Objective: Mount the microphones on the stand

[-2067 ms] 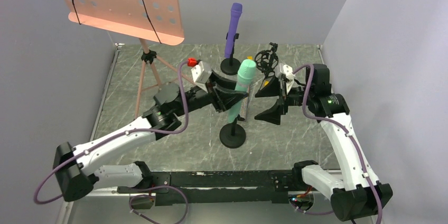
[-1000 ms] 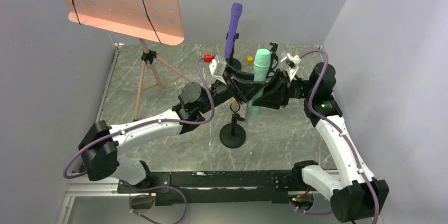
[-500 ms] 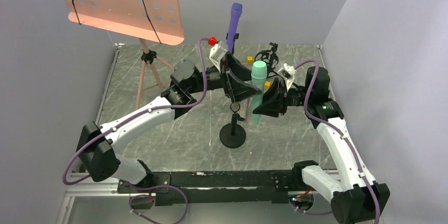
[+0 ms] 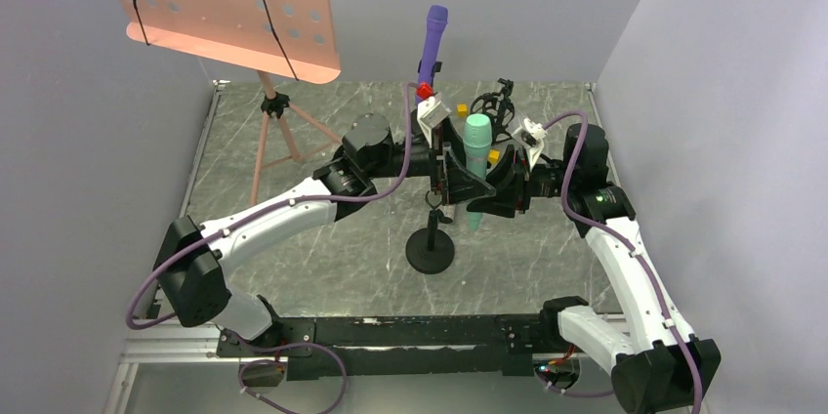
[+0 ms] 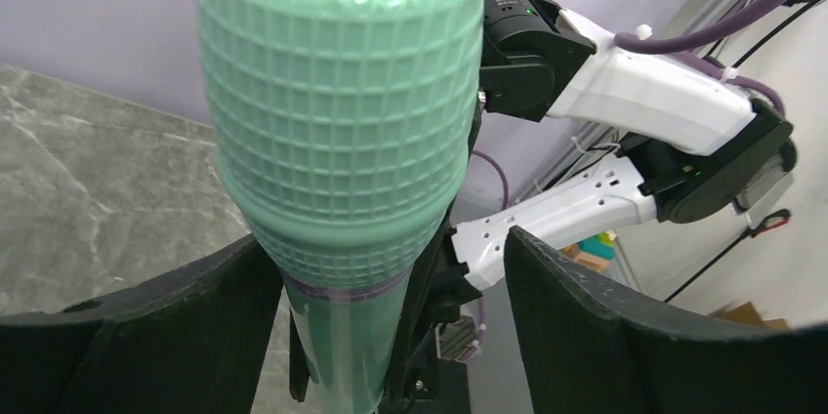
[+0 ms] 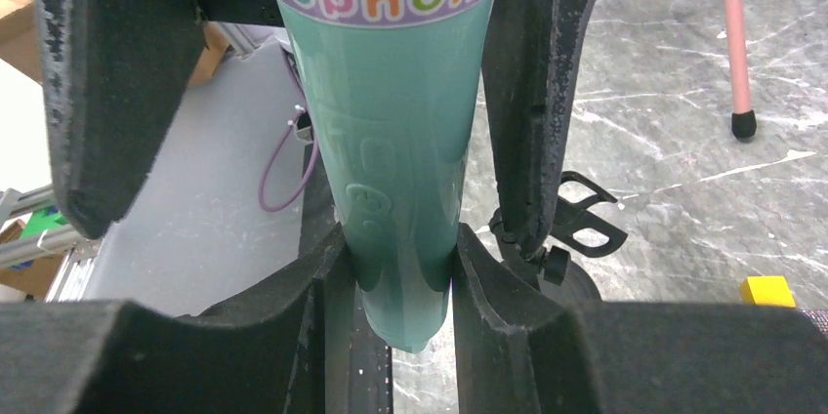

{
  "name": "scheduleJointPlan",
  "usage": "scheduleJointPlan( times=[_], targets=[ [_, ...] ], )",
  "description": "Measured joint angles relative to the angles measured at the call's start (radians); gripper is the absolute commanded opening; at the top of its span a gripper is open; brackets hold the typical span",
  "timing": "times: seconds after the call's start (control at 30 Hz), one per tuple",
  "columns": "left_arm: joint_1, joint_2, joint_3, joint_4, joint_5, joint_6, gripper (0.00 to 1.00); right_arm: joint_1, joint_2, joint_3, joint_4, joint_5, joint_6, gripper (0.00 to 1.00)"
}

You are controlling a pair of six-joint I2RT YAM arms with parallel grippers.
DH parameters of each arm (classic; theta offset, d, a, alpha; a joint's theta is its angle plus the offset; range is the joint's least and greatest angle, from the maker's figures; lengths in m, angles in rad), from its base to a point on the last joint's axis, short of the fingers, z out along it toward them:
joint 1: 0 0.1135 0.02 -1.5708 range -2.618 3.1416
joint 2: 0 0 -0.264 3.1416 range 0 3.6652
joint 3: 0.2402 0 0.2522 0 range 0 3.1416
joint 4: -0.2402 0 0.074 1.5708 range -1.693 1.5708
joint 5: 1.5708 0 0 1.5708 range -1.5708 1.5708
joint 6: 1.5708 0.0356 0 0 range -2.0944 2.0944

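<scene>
Marble tabletop: 1 purple mic mounted; right gripper clamps mint green mic unmounted, left gripper gapes around it

You see pale lilac walls on three sides, grey marble-veined worktop, pink perforated music stand on tripod rear left.

Bright even light, soft faint shadows, small glint on mint green microphone, sharp focus

Both arms reach to frame centre; left gripper spread wide, right gripper clamping the mint green microphone
</scene>
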Motion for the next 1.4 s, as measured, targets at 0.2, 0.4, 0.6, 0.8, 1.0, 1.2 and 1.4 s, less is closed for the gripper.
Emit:
scheduleJointPlan(
  times=[0.2, 0.4, 0.6, 0.8, 1.0, 1.2, 1.4],
  targets=[
    [-0.005, 0.0, -0.01, 0.026, -0.054, 0.013, 0.45, 0.0, 0.0, 0.0, 0.0, 0.0, 0.0, 0.09],
    [-0.002, 0.0, -0.04, 0.084, -0.078, 0.009, 0.0, 0.0, 0.001, 0.0, -0.006, -0.001, 0.004, 0.2],
    [-0.002, -0.021, -0.081, 0.108, -0.093, 0.009, 0.0, 0.0, 0.0, 0.0, -0.031, 0.017, -0.031, 0.99],
    [0.007, -0.167, -0.213, 0.061, -0.139, 0.046, 0.0, -0.023, 0.006, 0.032, -0.187, 0.084, -0.243, 1.0],
    [0.013, -0.458, -0.368, -0.108, -0.247, 0.164, 0.0, -0.04, 0.072, 0.076, -0.411, 0.132, -0.667, 0.99],
    [0.013, -0.703, -0.491, -0.283, -0.394, 0.274, 0.0, 0.033, 0.274, 0.105, -0.64, 0.206, -1.194, 0.94],
    [0.013, -0.819, -0.649, -0.396, -0.515, 0.304, 0.0, 0.1, 0.501, 0.303, -0.752, 0.253, -1.433, 0.89]
  ],
)
